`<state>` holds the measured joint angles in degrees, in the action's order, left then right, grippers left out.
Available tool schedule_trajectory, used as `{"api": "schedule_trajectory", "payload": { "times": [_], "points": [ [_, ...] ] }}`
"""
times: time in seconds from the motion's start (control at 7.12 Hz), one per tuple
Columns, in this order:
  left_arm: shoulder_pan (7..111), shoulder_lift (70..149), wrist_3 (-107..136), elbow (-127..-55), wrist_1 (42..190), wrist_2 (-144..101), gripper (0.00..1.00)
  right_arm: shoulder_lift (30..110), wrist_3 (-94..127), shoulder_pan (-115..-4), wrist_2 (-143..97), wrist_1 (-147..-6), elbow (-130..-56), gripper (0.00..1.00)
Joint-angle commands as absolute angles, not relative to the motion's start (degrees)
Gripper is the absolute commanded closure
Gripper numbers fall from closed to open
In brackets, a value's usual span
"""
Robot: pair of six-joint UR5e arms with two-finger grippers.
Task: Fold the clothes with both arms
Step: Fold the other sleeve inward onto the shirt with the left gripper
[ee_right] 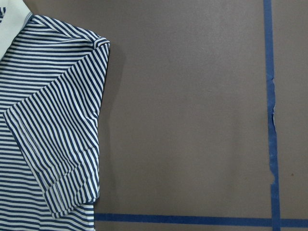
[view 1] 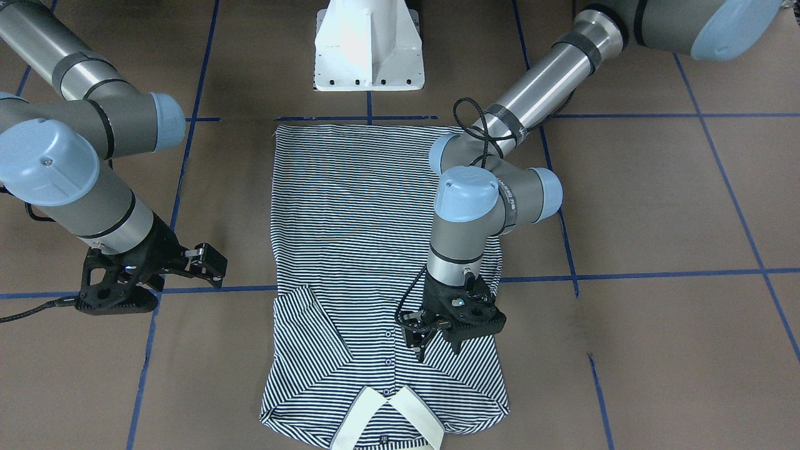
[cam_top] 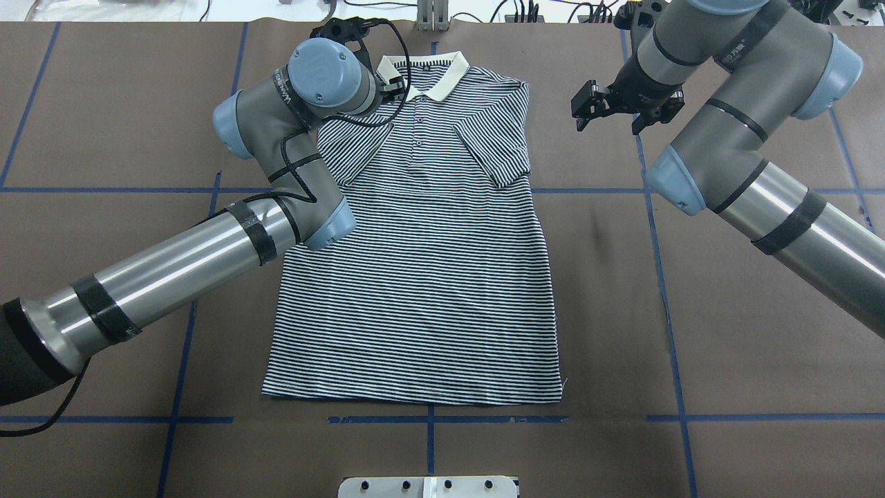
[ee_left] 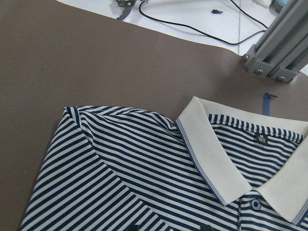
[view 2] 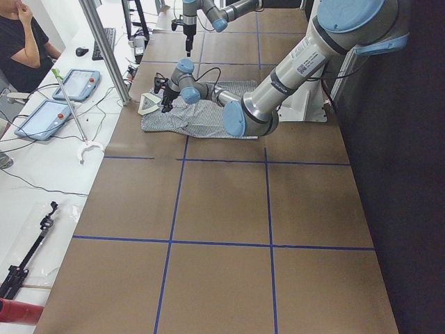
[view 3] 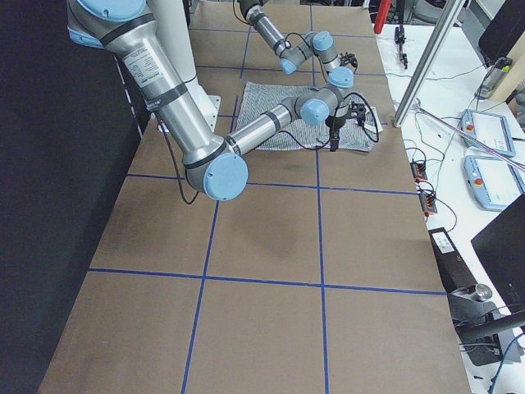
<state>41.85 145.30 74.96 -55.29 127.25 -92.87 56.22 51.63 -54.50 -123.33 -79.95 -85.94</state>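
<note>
The clothes are one navy-and-white striped polo shirt (view 1: 362, 219) (cam_top: 429, 277) lying flat on the brown table, its cream collar (cam_top: 449, 72) (ee_left: 207, 144) at the far side from the robot. Both short sleeves are folded inward onto the chest; one shows as a sleeve (ee_right: 53, 144) in the right wrist view. My left gripper (view 1: 437, 351) hangs open just above the shirt's shoulder, beside the button placket, with nothing in it. My right gripper (view 1: 217, 267) (cam_top: 581, 105) is open over bare table, off the shirt's other side at shoulder height.
A white pedestal block (view 1: 369, 50) stands at the robot's edge, near the shirt's hem. Blue tape lines (cam_top: 657, 242) grid the table. Beyond the collar end, a side table (view 2: 42, 174) carries tablets and cables, with a seated person (view 2: 21, 42) behind it.
</note>
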Motion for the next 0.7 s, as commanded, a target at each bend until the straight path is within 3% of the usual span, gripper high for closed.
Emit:
{"api": "schedule_trajectory", "payload": {
  "times": [0.0, 0.14, 0.56],
  "points": [
    [42.01, 138.14, 72.95, -66.19, 126.83, -98.75, 0.00, 56.78, 52.55, -54.23, -123.66, -79.18, -87.44, 0.00],
    [42.01, 131.20, 69.38, -76.19, 125.17, -98.88, 0.00, 60.26, 54.04, -52.40, -123.49, -78.75, -90.41, 0.00],
    [42.10, 121.51, 61.53, -97.58, 107.69, -102.10, 0.00, 71.06, 68.85, -40.58, -116.07, -78.66, -106.47, 0.00]
  ]
}}
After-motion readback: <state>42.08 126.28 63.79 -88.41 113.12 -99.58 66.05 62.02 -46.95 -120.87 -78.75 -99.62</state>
